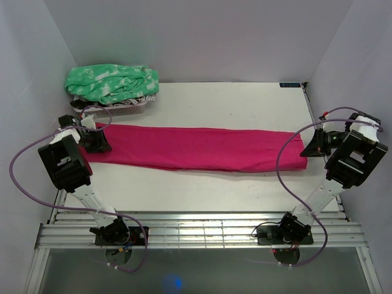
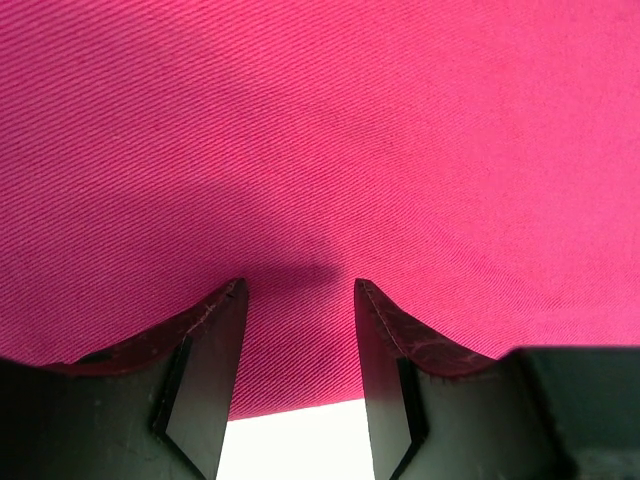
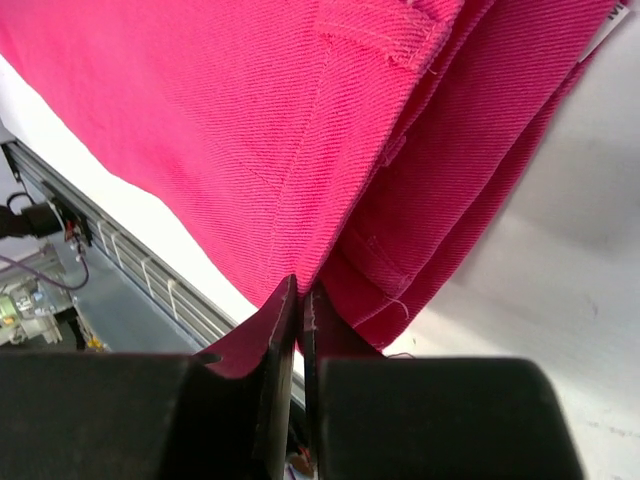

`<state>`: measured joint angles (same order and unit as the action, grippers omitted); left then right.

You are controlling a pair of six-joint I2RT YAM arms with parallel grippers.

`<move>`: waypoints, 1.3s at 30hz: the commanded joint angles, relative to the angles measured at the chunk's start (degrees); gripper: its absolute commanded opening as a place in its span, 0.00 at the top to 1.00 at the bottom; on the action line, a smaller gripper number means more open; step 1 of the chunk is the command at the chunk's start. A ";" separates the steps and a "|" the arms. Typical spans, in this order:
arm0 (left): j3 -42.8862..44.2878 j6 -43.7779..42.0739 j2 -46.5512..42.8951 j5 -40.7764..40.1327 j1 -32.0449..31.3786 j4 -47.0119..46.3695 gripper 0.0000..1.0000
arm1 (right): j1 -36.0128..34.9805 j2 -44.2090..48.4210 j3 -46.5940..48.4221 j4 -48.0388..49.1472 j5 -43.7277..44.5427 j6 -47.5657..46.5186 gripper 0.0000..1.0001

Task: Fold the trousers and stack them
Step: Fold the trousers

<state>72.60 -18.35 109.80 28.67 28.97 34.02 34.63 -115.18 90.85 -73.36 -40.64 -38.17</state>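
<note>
The trousers [image 1: 196,149] lie flat on the table [image 1: 245,101], and their long axis runs from left to right. The left gripper [image 2: 300,285] is spread apart over the left end and holds nothing. The right gripper [image 3: 300,290] is pinched on the right end's edge. Each arm is nearest to its own end.

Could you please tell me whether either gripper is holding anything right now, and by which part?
The right gripper pinches the trousers at an edge of their waist end; the left gripper is open, holding nothing.
</note>
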 commanded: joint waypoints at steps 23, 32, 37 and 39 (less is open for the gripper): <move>1.93 -2.30 4.11 -2.14 0.38 4.72 0.41 | 3.61 -2.87 -7.87 21.86 20.34 3.72 0.92; 7.72 -0.64 -3.28 12.73 5.65 13.34 0.32 | 2.55 0.56 -5.60 22.39 23.68 2.67 0.92; 8.26 -0.20 -3.45 6.50 10.13 13.09 0.29 | 1.41 1.09 -5.77 23.61 26.83 2.40 0.92; 8.79 -2.37 -2.32 7.80 11.28 13.44 0.29 | 0.97 1.09 -5.60 25.36 29.29 1.35 0.92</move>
<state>79.81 -19.07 110.28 36.36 38.85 46.04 35.35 -115.90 83.22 -57.14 -18.63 -34.96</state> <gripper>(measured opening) 0.710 0.088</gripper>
